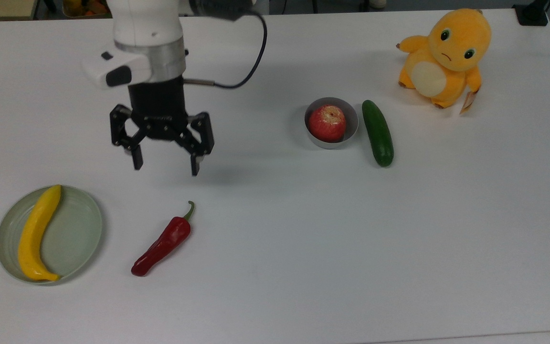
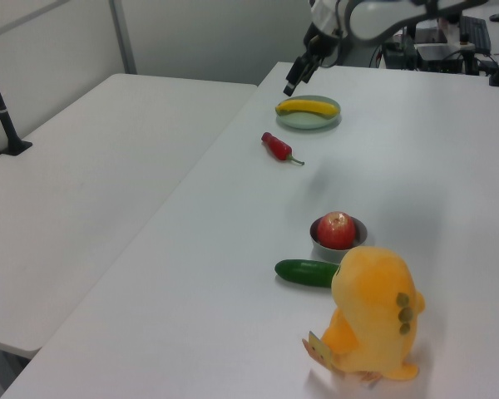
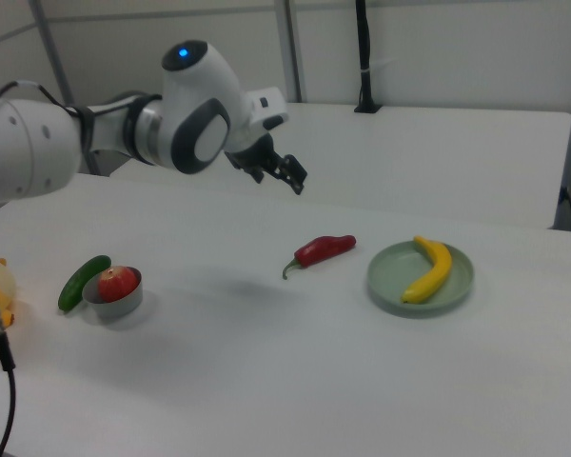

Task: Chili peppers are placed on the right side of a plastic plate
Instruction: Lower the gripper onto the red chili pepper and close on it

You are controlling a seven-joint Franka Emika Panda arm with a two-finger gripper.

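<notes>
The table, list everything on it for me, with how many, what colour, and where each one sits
Chili pepper: one, dark red with green stem, on the table just to the top view's right of the plate.
Plastic plate: one, pale grey-green, near the top view's lower left.
Banana: one, yellow, lying on the plate.
Bowl: one, grey, mid-table.
Apple: one, red, inside the bowl.
Cucumber: one, dark green, beside the bowl.
Plush toy: one, orange, the top view's upper right.
Gripper: one, black, open, above the table beyond the chili.
</notes>
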